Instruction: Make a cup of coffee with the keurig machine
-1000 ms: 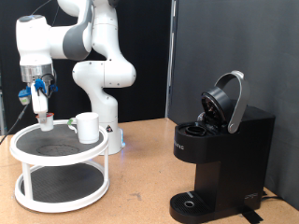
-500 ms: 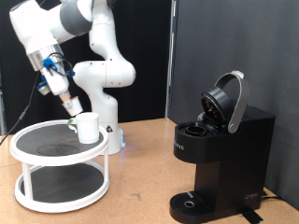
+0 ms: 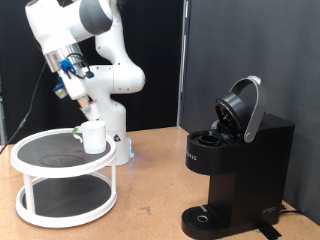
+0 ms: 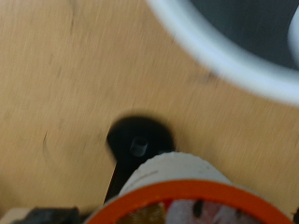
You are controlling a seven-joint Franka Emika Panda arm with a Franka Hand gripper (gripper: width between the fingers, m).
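Observation:
The white cup (image 3: 94,136) stands on the top shelf of a round white two-tier stand (image 3: 40,187) at the exterior view's left. The black keurig machine (image 3: 235,170) stands at the right with its lid (image 3: 243,108) raised. My gripper (image 3: 80,92) hangs in the air above and slightly left of the cup. It is shut on a small white pod with a red top (image 4: 177,201), which fills the near part of the wrist view. The cup's edge and part of the machine show in the wrist view.
The wooden table (image 3: 150,200) runs between the stand and the machine. The robot's white base (image 3: 110,90) stands behind the stand. The wrist view shows the stand's white rim (image 4: 215,56) and the machine's black round drip tray on the wood.
The gripper has lifted off the stand's left side and swung up and to the exterior view's right with the pod. The cup and the machine have not moved.

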